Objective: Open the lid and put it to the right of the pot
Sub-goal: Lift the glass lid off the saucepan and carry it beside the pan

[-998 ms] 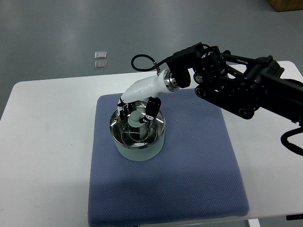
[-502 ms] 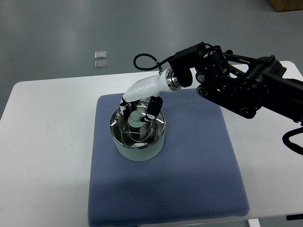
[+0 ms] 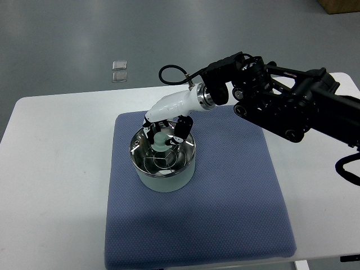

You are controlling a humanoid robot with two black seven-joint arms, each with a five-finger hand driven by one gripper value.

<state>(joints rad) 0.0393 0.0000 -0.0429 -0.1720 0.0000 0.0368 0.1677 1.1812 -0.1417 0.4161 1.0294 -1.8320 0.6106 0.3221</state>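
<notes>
Top view: right robot hand (image 3: 166, 134) pinching the lid knob over the pot.
Fingers (image 3: 180, 128) of the white-shelled hand are curled around the pale green knob (image 3: 160, 140) of the glass lid (image 3: 163, 152), which sits on or just above the rim of the pot (image 3: 164, 163); I cannot tell whether it has cleared. The pot stands on the back part, slightly left of centre, of a blue mat (image 3: 225, 197) on the white worktop (image 3: 50, 169). The knob is small, round and smooth, so a fingertip pinch could slip and drop the lid. A tilted lift might catch the shiny steel rim and drag the light, pale-sided pot across the woven mat. The glass is hard and brittle; a fall could crack it. The left hand is out of sight.
</notes>
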